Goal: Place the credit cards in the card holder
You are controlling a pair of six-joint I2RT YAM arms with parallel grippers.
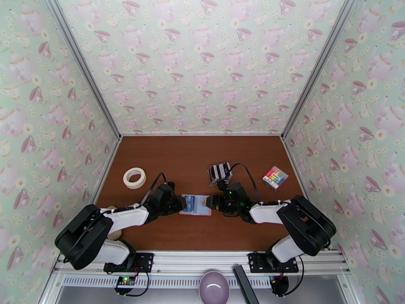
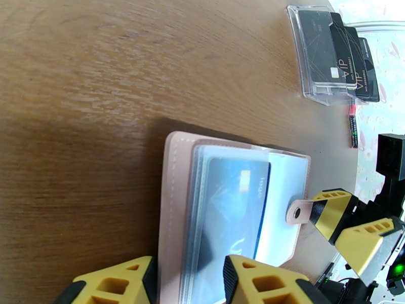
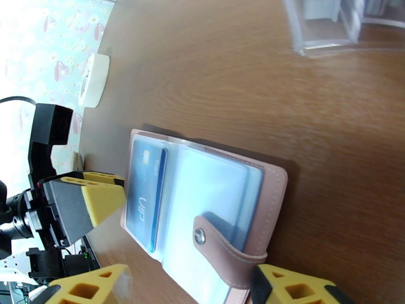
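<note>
On the tabletop [image 1: 152,163], the left gripper [image 1: 178,203] is reaching in at the left side of the wallet [image 1: 195,204]. Its jaws are partly parted and one finger [image 2: 263,279] is lying over the clear pockets; whether it is pinching anything I cannot tell. The right gripper [image 3: 190,279] is hovering wide and empty over the tab [image 3: 223,249]. The wallet is lying open between them, mid-width, nearer the near edge. The rack [image 1: 219,173] is standing beyond it, holding black cards [image 2: 339,62]. One card [image 3: 146,193] is sitting in the left pocket. The wallet is looking light, soft and slick, so it is probably wanting pinning by a cover edge. The cards, thin, stiff and slippery, are likely needing a pinch on a protruding edge.
</note>
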